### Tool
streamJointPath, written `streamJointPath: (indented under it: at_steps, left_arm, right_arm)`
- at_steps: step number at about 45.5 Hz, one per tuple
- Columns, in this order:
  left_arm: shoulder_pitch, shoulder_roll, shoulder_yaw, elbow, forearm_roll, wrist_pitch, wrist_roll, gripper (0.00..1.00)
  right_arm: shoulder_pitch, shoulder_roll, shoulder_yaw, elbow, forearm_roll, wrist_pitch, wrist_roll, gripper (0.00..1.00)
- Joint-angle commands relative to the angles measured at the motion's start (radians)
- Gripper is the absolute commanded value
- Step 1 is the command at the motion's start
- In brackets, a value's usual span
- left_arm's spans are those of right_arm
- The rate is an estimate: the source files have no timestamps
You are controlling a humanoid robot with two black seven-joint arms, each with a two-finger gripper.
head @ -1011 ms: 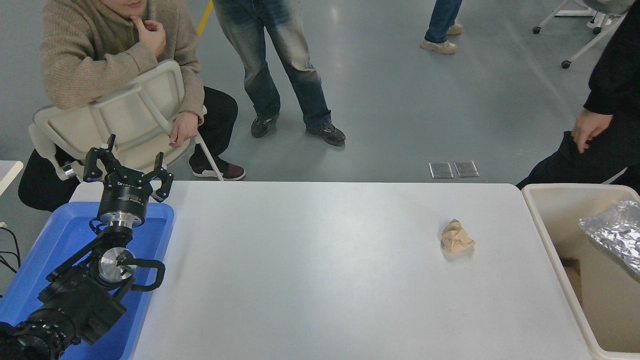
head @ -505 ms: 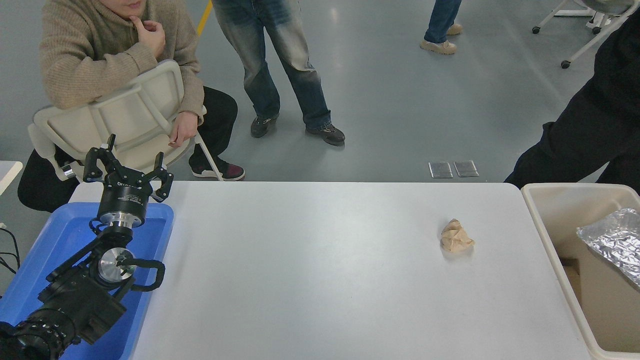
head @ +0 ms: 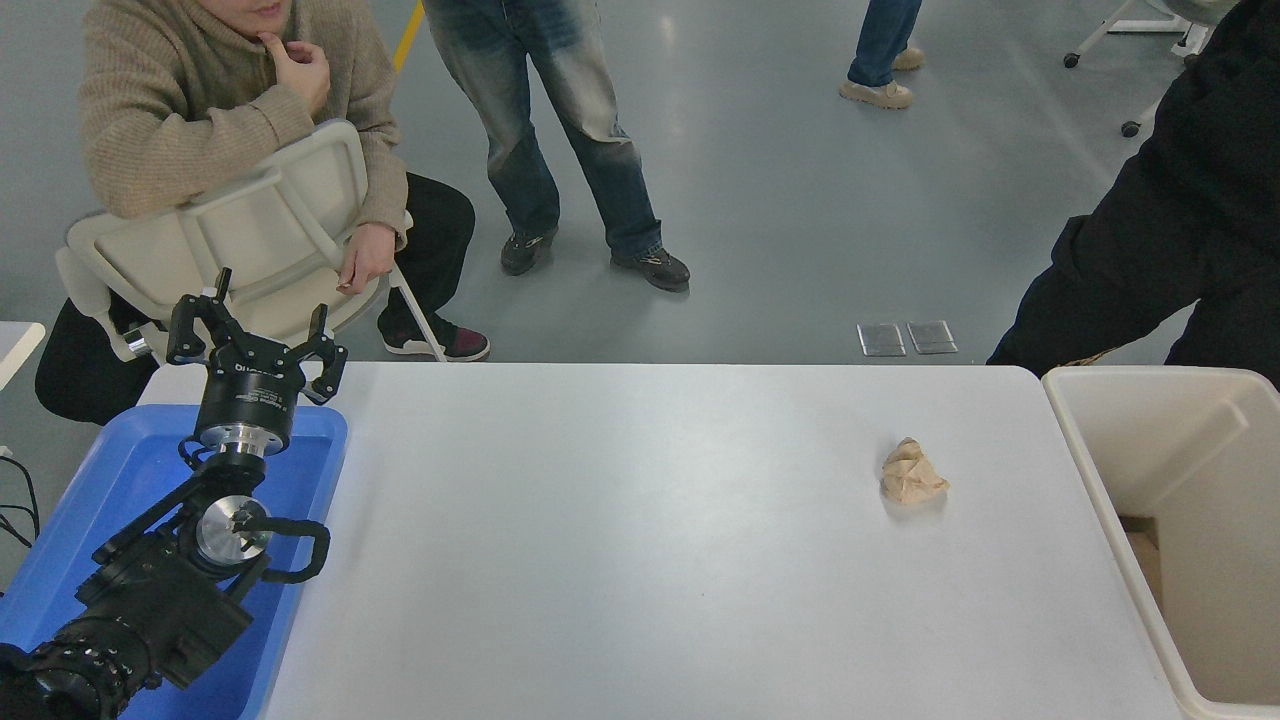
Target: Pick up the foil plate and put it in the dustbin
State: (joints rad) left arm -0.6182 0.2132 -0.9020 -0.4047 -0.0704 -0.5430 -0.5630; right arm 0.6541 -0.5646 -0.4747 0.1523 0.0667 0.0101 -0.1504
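On the left side of the white table (head: 640,560) my left gripper (head: 255,345) is parked above the far end of the blue tray (head: 120,480), its fingers (head: 325,360) spread apart and holding nothing. My right arm does not show in the head view at all, so I cannot say where it is or how its fingers stand. The foil plate is not visible anywhere: not on the table, and not in the part of the dustbin (head: 1110,470) that I can see at the right edge, where only the cream walls and a patch of brown at the bottom show. I therefore cannot place the plate relative to either gripper; it may lie deeper in the bin beyond the picture's edge, or elsewhere out of frame. A person in dark clothing (head: 1150,220) stands close behind the bin's far corner, and a small crumpled tan paper ball (head: 912,473) lies on the table well apart from the bin. My judgement is that the sound move now is to hold off any reach until I have sight of the plate, keep the left arm where it is, leave the paper ball alone, and avoid swinging anything toward the bin while the person is that near it.
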Motion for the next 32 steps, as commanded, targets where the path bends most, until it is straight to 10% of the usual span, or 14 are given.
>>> streamJointPath:
  at_steps: [1, 18, 32]
  left_arm:
    - [0.000, 0.000, 0.000, 0.000, 0.000, 0.000, 0.000, 0.99]
    - [0.000, 0.000, 0.000, 0.000, 0.000, 0.000, 0.000, 0.99]
    - [0.000, 0.000, 0.002, 0.000, 0.001, 0.000, 0.000, 0.99]
  right_arm:
    - [0.077, -0.046, -0.074, 0.114, 0.001, -0.007, 0.000, 0.75]
    - [0.403, -0.175, -0.350, 0.490, 0.005, 0.001, 0.003, 1.00]
    - [0.852, -0.245, -0.613, 0.915, 0.001, 0.031, 0.005, 1.00]
